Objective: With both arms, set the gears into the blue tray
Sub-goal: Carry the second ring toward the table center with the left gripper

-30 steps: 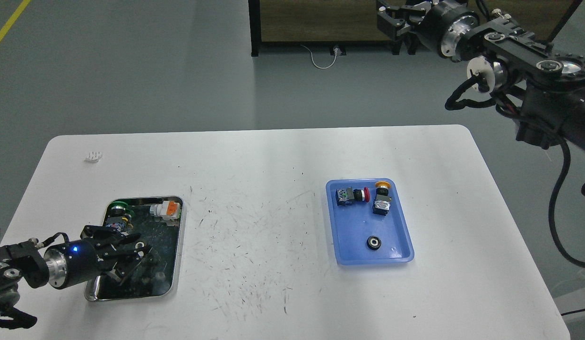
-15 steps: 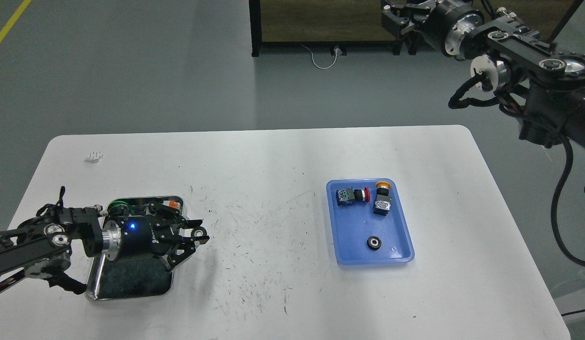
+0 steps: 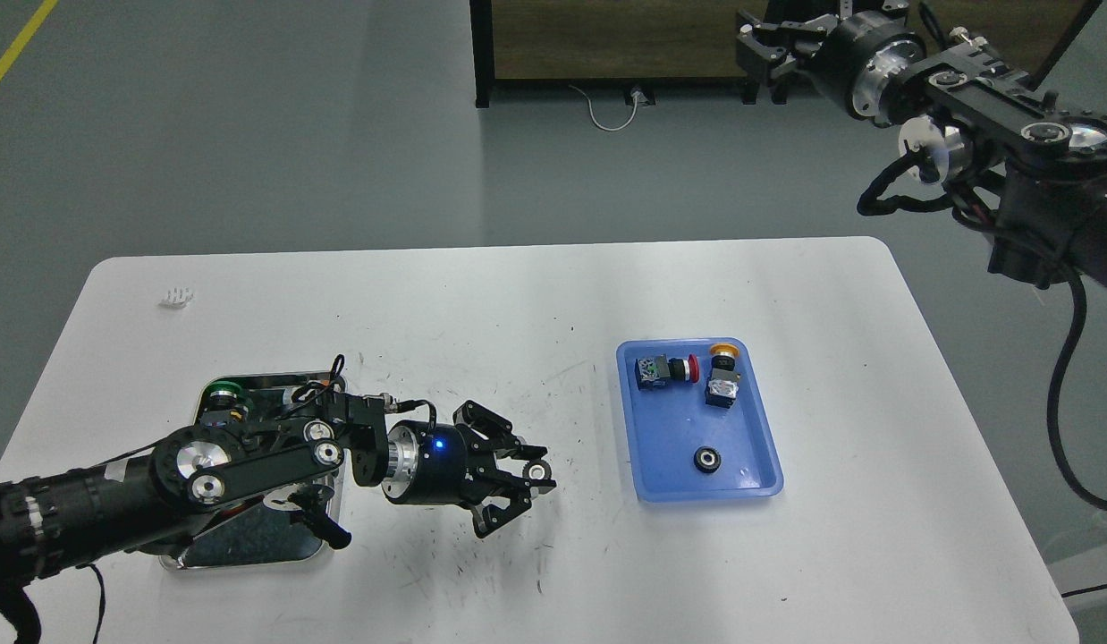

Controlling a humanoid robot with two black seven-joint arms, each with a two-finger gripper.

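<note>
My left gripper [image 3: 528, 478] hovers over the white table between the two trays, its fingers closed around a small black gear [image 3: 537, 470] with a pale centre. A second gear [image 3: 707, 460] lies flat in the near part of the blue tray [image 3: 757, 427], which sits right of centre. My right arm is raised off the table at the top right. Its gripper [image 3: 761, 43] is small and dark against the background, so its fingers cannot be told apart.
Two push-button switches [image 3: 666, 370] [image 3: 722, 380] lie at the far end of the blue tray. A steel tray [image 3: 249, 562] at the left, partly hidden by my left arm, holds a green-capped switch [image 3: 221, 394]. A small white object [image 3: 177, 296] rests at the far left.
My left arm has lifted out of the steel tray and swung right over the table toward the blue tray, carrying a gear. The right arm drifted slightly right.
</note>
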